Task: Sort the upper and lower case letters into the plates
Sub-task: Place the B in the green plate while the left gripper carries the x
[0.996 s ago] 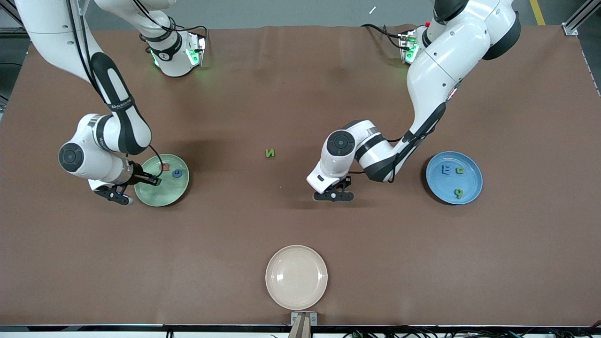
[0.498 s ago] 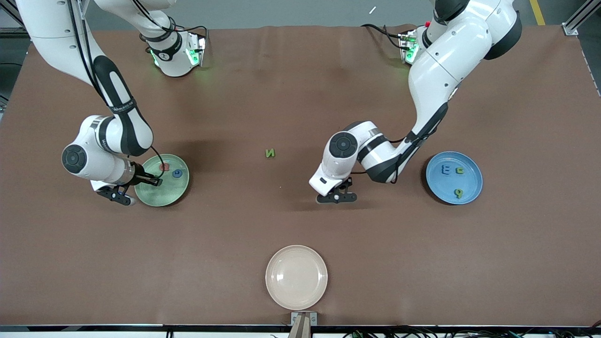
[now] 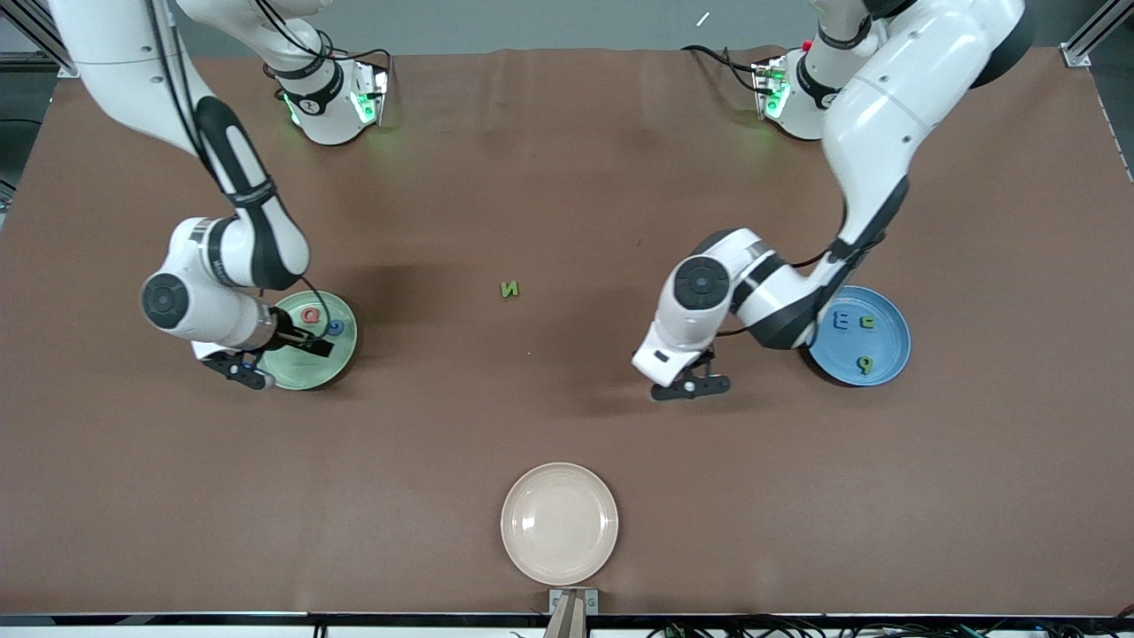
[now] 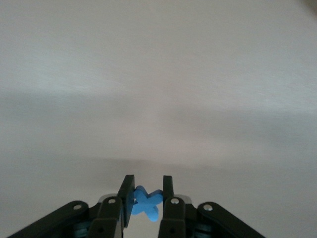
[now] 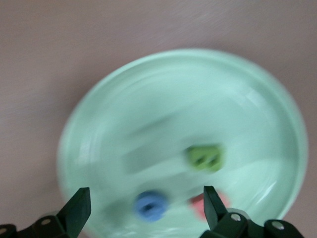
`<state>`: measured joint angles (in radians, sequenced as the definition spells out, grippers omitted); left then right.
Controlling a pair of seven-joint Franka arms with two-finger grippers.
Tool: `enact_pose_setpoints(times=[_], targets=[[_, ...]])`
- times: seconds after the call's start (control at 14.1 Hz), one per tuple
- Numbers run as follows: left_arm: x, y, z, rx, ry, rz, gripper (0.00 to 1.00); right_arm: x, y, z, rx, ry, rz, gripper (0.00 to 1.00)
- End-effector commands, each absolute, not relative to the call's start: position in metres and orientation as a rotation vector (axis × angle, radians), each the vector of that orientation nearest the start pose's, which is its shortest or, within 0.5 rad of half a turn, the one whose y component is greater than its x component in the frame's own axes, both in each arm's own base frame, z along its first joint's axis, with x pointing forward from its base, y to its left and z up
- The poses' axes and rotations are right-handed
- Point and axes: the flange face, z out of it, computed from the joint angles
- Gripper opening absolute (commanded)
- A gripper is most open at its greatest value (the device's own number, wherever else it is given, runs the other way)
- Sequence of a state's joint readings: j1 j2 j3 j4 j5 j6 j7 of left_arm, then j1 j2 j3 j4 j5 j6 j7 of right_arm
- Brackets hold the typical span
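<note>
Left pincer (image 4: 144,196) grips chunky blue x (image 4: 145,204); right pincer (image 5: 143,210) gapes over glossy round mint plate (image 5: 198,99)

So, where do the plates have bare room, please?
Blue plate: bare around its nearer green letter. Mint plate: bare nearer the camera, crowded with three letters by the right pincer. Left pincer holds a blue x above the table.
</note>
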<state>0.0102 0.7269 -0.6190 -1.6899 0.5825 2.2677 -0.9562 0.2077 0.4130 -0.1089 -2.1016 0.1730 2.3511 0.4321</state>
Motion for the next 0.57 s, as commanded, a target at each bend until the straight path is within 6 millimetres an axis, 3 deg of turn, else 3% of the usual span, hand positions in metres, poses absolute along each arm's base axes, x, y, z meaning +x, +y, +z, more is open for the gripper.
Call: enact_pose_setpoints(times=[0.0,0.28,0.5], targets=[[0.567,-0.265,0.251,-3.072,-0.046,-0.038,0.05,0.553,0.106,0.230,-3.012,0.807,0.259,1.00],[0.561,-0.153,0.244,-3.015,0.077,0.026,0.05,0.538,0.194,0.237,-2.987,0.941,0.216,1.00],[0.561,-0.085,0.233,-3.002,0.141,0.041,0.05,0.517,0.263,0.240,-2.950,1.013,0.137,1.00]])
